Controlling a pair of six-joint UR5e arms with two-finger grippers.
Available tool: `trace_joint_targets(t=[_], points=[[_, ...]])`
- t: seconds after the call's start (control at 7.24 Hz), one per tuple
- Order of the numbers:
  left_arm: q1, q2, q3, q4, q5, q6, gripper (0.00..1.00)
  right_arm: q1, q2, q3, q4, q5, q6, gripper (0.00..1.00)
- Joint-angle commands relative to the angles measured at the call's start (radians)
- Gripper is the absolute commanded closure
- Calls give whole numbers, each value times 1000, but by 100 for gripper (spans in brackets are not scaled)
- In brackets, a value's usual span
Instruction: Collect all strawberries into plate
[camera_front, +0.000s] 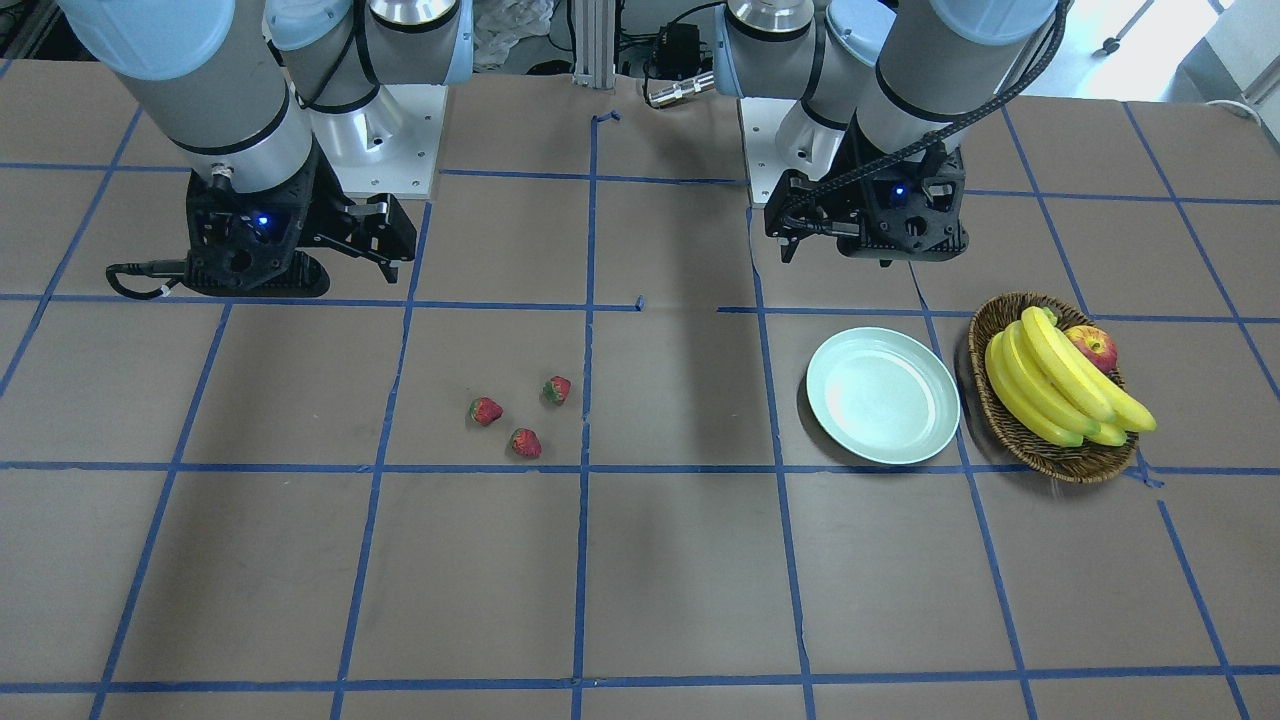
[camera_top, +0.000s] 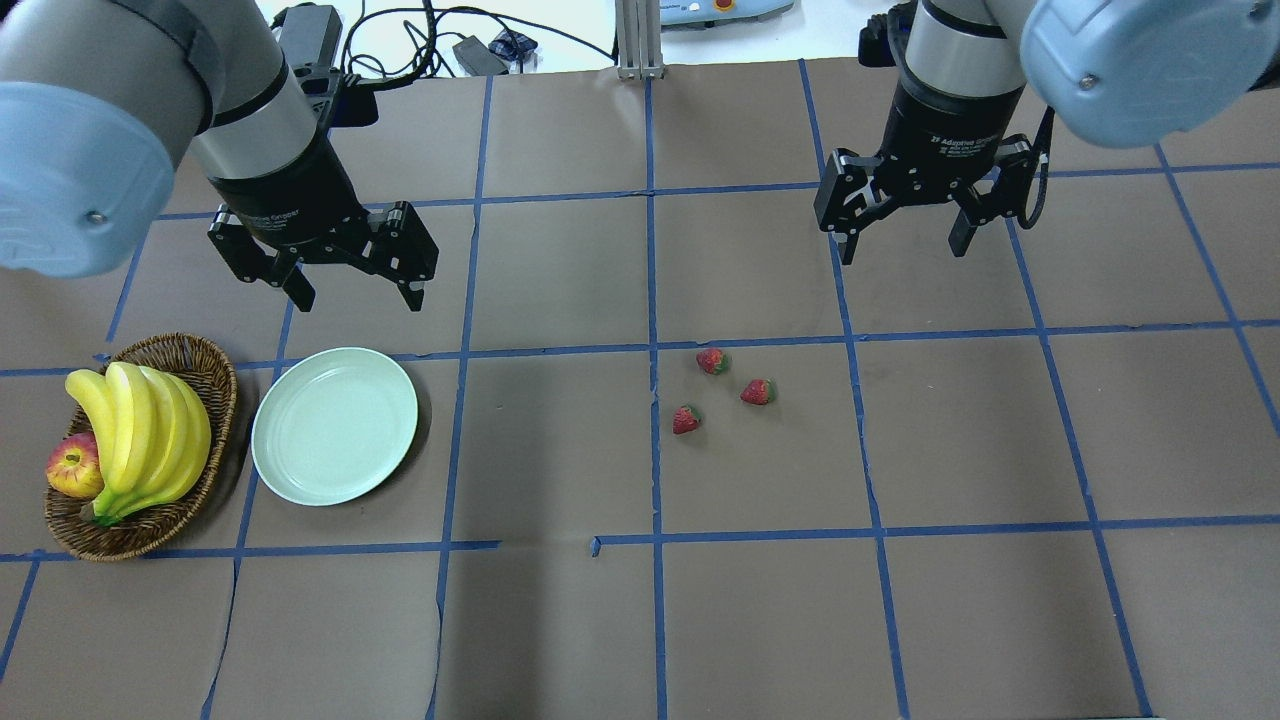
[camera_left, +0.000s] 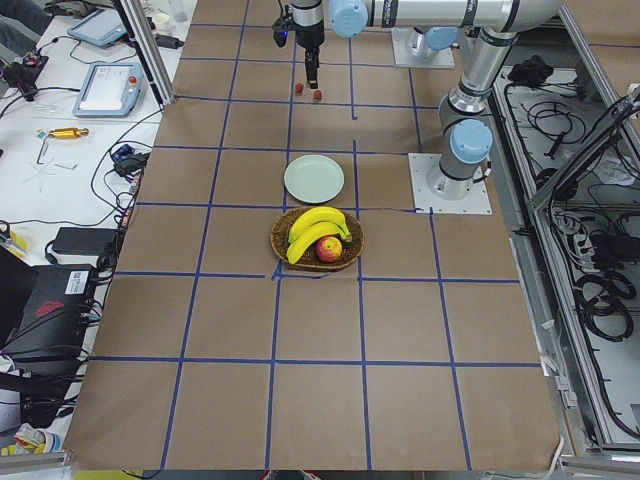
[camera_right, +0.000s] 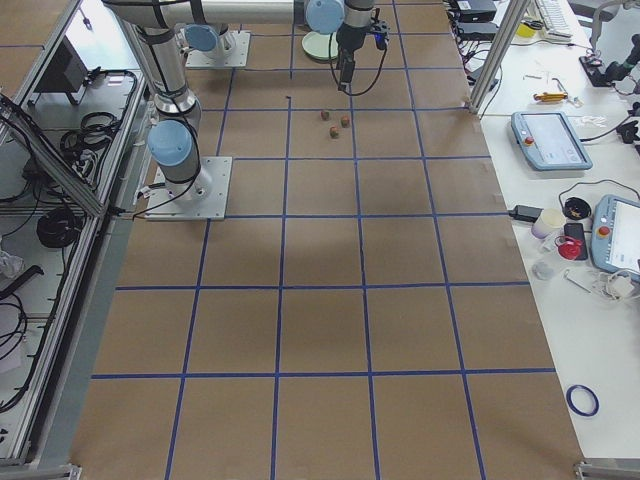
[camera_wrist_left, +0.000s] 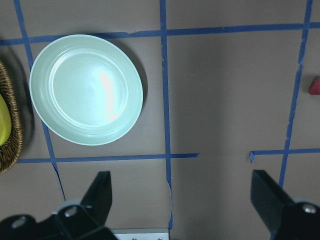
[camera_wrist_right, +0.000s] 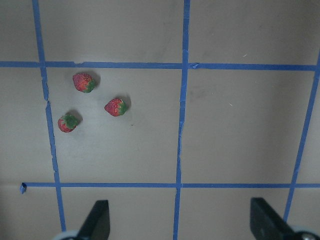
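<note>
Overhead exterior view is my main reference: no pick has begun. The plate (camera_top: 334, 425) sits on the table (camera_top: 560, 460) on the left arm's side, just beside a wicker basket (camera_top: 225, 400) of bananas (camera_top: 150, 440) with an apple (camera_top: 72, 467), and holds no strawberry. Well apart from it, in the grid cell just across the centre tape line on the right arm's side, lie the upper strawberry (camera_top: 712, 361), the outer strawberry (camera_top: 758, 392) and the lower strawberry (camera_top: 686, 420), near one another but not touching. The left gripper (camera_top: 358, 298) hangs above the table near the plate, jaws spread wide, nothing between them. The right gripper (camera_top: 905, 250) is likewise wide apart and empty, and not yet over the three, which show upper left in its wrist view. A red sliver (camera_wrist_left: 315, 86) at the right edge of the left wrist view is probably one of them, but the frame cuts it. Assessment: the step in hand is the first pick, and the right arm is better placed. I would take the outer strawberry first, turn the wrist so neither finger lands on a neighbour, descend straight, and close across the red body, not the leafy top, since so small and rounded a thing may roll. The carry crosses the centre line, so I would hold the left gripper out of that path.
</note>
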Motion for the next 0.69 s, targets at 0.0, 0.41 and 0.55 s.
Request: trace_joint_targets(t=[0.0, 0.41, 0.55], points=[[0, -2, -1, 0, -1, 0, 0, 28, 18, 6, -3, 4, -1, 0], [0, -5, -4, 0, -1, 0, 0, 90, 82, 50, -77, 4, -3, 0], [0, -6, -5, 0, -1, -2, 0, 94, 96, 85, -123, 5, -9, 0]])
